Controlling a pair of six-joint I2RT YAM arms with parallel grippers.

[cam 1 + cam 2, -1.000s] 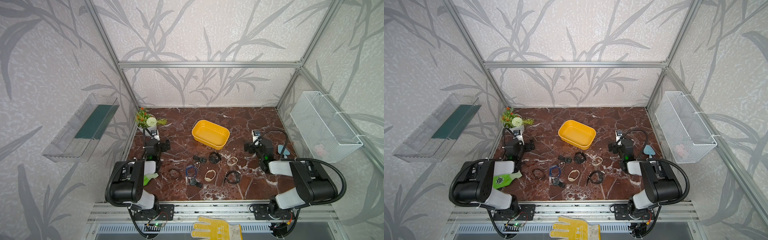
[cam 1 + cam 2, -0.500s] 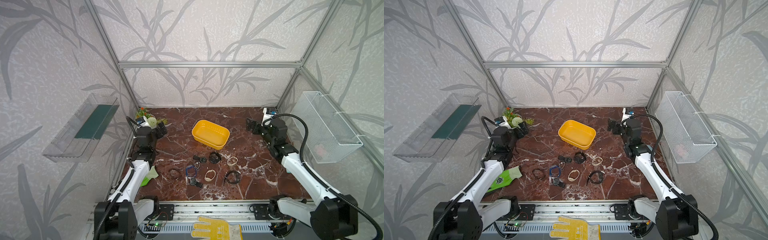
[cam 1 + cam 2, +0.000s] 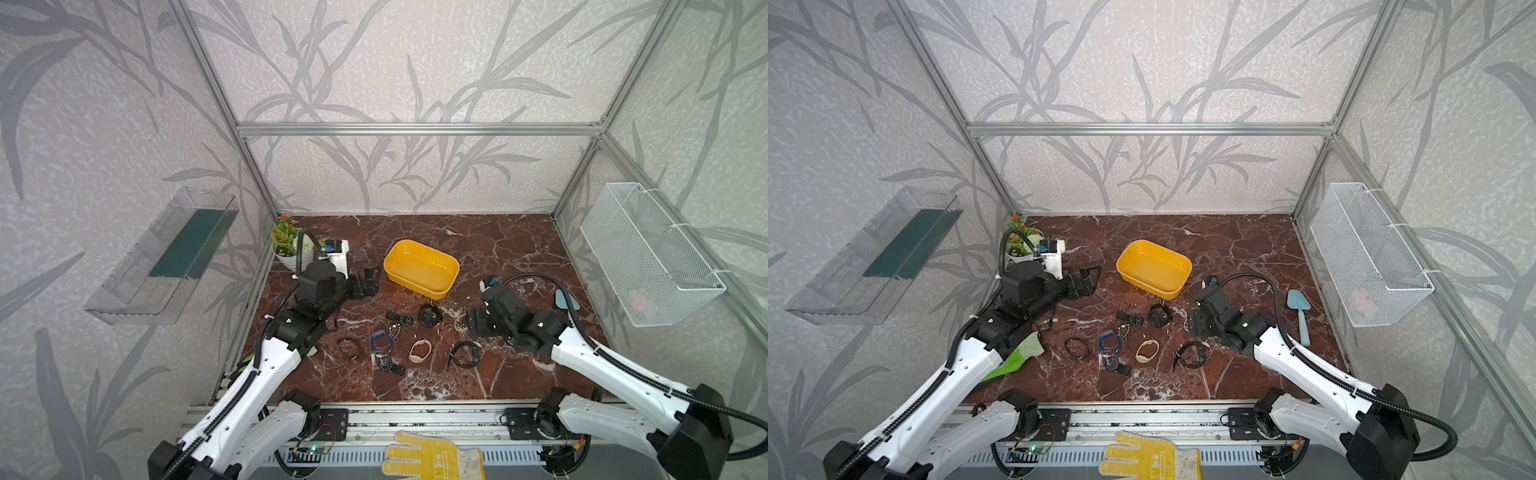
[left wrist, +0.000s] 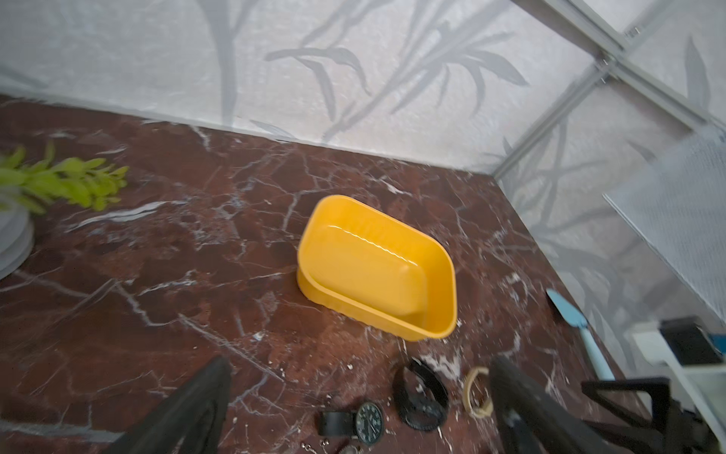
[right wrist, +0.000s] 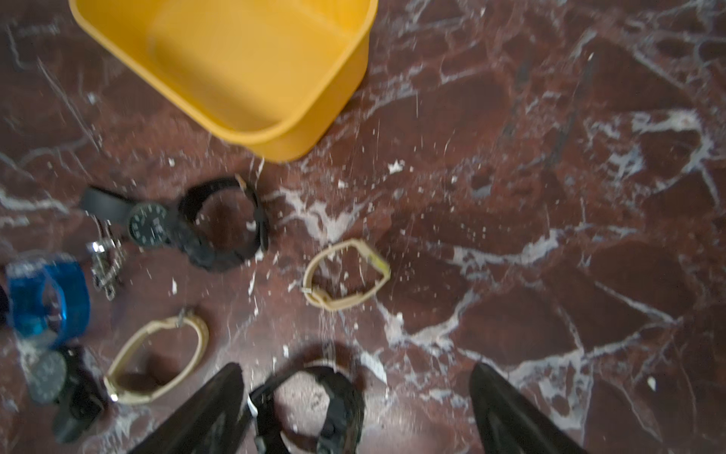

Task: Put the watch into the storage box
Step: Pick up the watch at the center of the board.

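Right wrist view: smooth yellow plastic storage box [image 5: 220, 59], round-cornered, floor bare; a black round-dialled watch [image 5: 147, 226] lies just beside it on the veined marble surface [image 5: 510, 196]. Right gripper [image 5: 355, 369] and left gripper [image 3: 370, 282] both spread wide.

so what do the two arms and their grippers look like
Both match: the left arm and right arm have white shell links with black joints. A black ribbed cable runs along each. The left gripper and right gripper are black, each with two flat tapered fingers. A white camera block sits on the left wrist.
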